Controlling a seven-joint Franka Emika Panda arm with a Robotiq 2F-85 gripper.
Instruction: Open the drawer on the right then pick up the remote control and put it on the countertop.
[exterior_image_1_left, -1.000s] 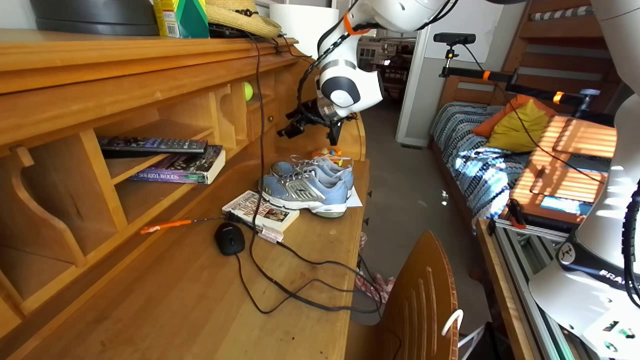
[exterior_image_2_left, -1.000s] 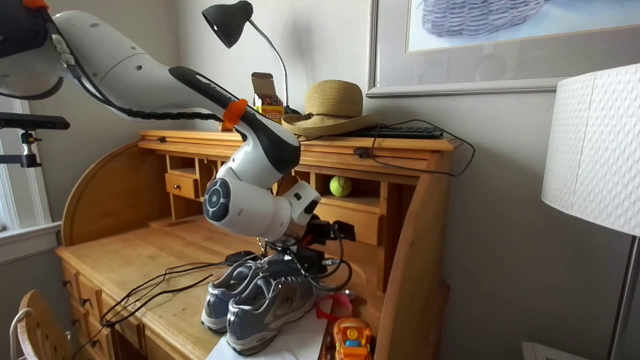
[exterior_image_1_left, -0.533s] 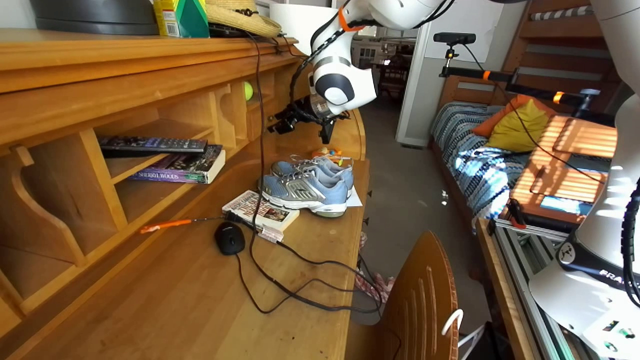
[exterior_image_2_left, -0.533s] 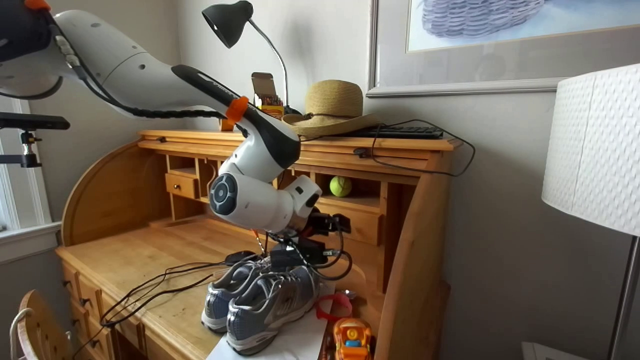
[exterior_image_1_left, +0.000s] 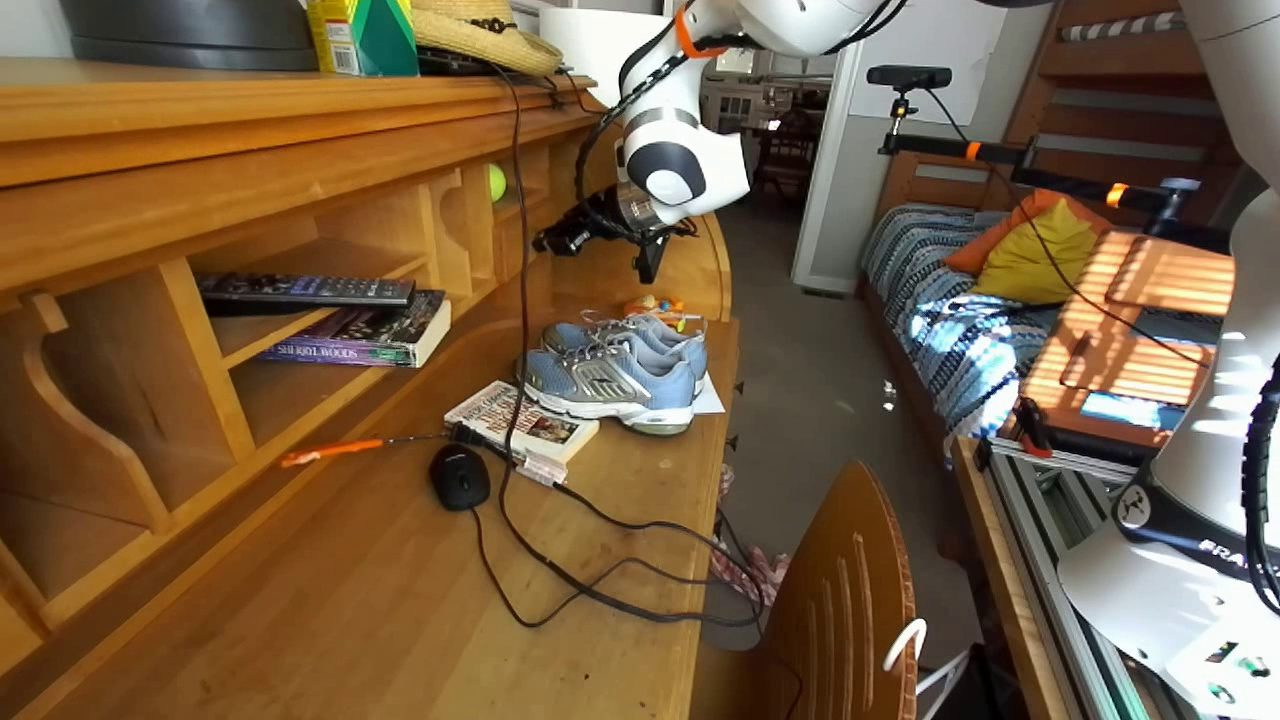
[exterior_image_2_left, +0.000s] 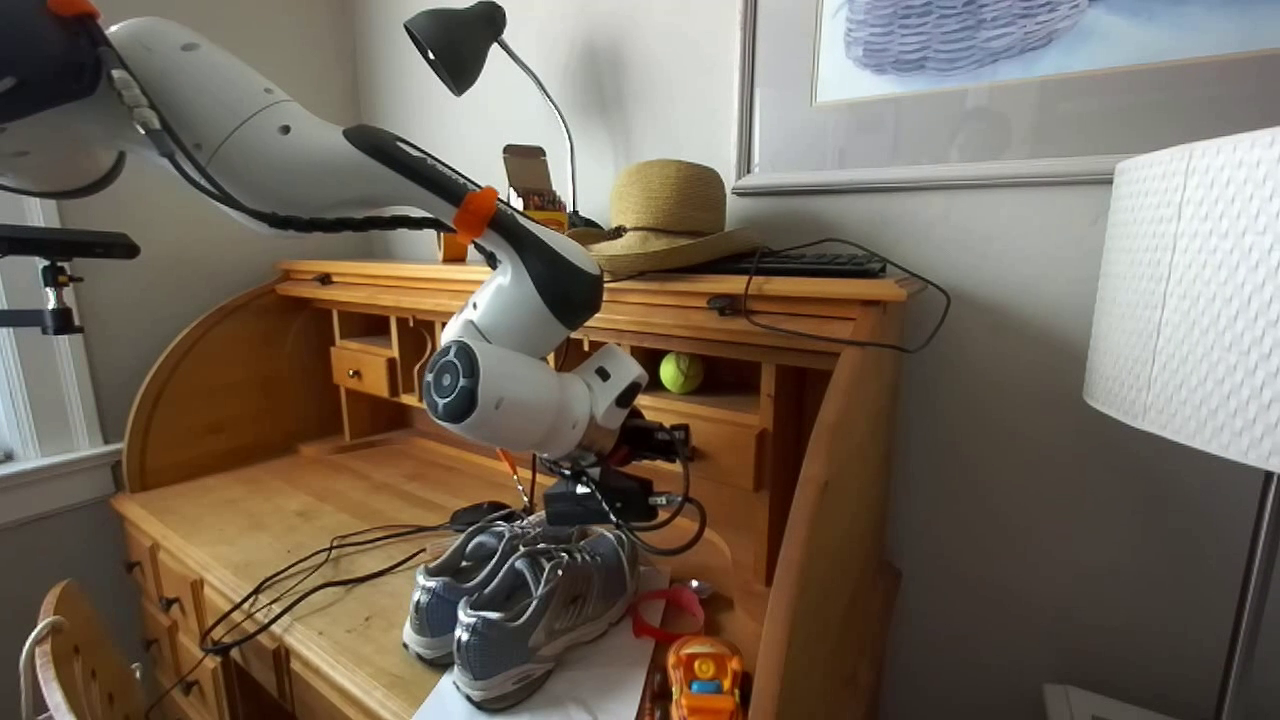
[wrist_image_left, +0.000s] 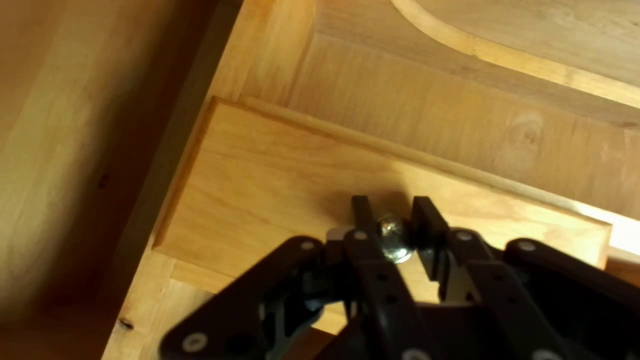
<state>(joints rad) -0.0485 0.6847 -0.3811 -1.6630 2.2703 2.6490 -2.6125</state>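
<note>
"Wooden drawer (wrist_image_left: 280, 175), shiny round knob (wrist_image_left: 395, 240): your gripper (wrist_image_left: 392, 207) has it pinched narrowly from both sides. Likely slick, so pull straight back."

"And your remote control (exterior_image_1_left: 320, 290)?"

"It lies on the cubby shelf (exterior_image_1_left: 262, 343) above your Sherryl Woods paperback (exterior_image_1_left: 370, 335), one end seeming to jut out. Expect it light, stiff, a bit slippery; you'd best grip that end by its long sides, then lower it flat to the desk (exterior_image_1_left: 350, 600)."

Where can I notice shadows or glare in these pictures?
Wrist view: soft shadow on the drawer front by the gripper, bright glints on the knob. In an exterior view, bright sun patches on the striped blanket; in an exterior view, faint shadow on the wall.
</note>
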